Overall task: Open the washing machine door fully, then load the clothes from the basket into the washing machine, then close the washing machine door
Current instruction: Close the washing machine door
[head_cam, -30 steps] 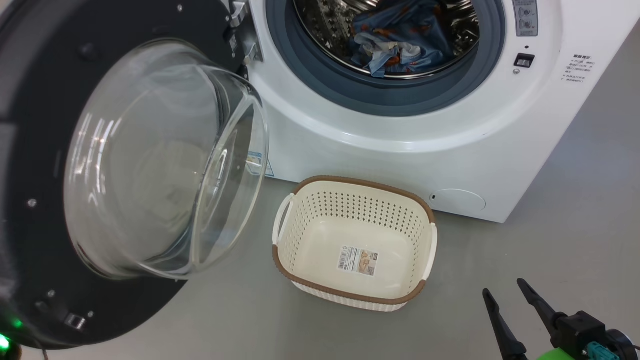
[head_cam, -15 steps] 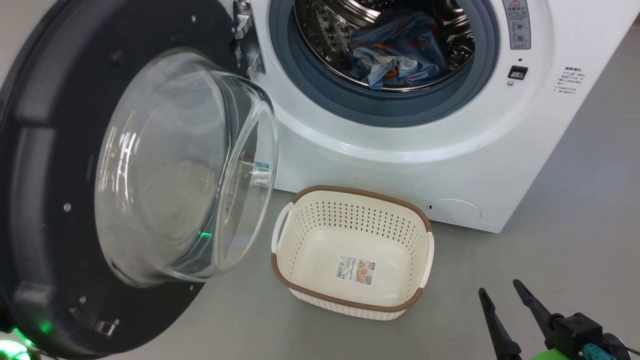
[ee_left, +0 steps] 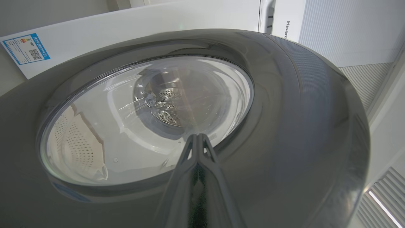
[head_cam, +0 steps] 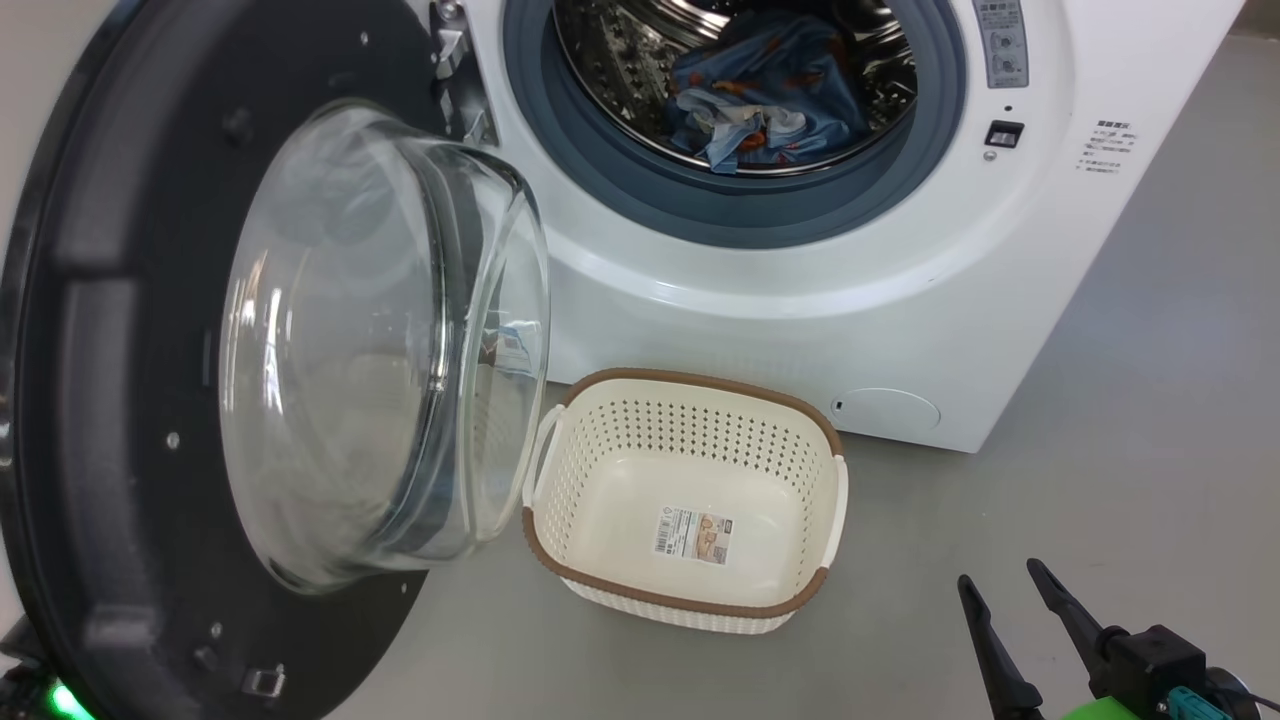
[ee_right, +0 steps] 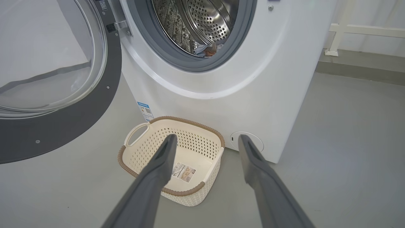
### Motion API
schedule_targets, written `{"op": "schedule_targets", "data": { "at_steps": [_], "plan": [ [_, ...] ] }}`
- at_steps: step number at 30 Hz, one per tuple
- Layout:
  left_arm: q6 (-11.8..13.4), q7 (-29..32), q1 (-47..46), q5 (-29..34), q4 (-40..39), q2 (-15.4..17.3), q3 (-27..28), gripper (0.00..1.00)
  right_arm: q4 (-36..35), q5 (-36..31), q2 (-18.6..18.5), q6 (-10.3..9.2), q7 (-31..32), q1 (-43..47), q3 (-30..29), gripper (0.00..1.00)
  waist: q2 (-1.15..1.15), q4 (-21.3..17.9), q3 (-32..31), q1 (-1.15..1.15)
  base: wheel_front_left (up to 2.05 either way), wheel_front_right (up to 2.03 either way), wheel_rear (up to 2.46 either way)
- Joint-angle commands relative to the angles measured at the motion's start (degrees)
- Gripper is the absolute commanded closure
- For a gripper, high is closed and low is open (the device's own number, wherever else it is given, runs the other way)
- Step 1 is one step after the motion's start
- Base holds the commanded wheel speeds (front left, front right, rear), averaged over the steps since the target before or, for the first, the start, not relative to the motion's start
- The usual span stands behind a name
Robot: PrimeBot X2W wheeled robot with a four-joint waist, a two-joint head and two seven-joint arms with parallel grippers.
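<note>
Head view: the basket point(head_cam: 690, 432) sits on grey floor point(head_cam: 1100, 450) by the washing machine point(head_cam: 800, 330), clothes point(head_cam: 760, 100) in its drum point(head_cam: 620, 60), the washing machine door point(head_cam: 110, 400) open. Left wrist: my left gripper point(ee_left: 197, 136), fingers together, perhaps touches the door. Right wrist: my right gripper point(ee_right: 207, 136), fingers spread, hangs above the floor.

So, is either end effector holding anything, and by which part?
Nothing is held. The right end effector is open near the basket; the left end effector is shut, tips at the outer face of the washing machine door.

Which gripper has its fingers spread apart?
The right gripper, fingers wide apart before the basket; the left gripper has them pressed together, by the door.
</note>
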Motion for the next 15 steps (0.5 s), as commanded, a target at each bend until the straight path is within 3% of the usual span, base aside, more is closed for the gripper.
{"op": "schedule_targets", "data": {
  "at_steps": [1,15],
  "plan": [
    [0.4,0.8,0.4,-0.1,-3.0,1.0,0.7,1.0,-1.3,-0.4,-0.1,0.09,-0.3,-1.0,1.3,0.0,0.0,-0.4,0.2,0.0,0.0,0.0,0.0],
    [1.4,1.1,3.8,-0.5,-10.9,-1.5,-2.2,1.0,-1.3,-0.6,1.2,0.09,-0.3,-1.9,0.9,0.0,0.0,-2.1,1.0,0.0,0.0,0.0,0.0]
  ]
}}
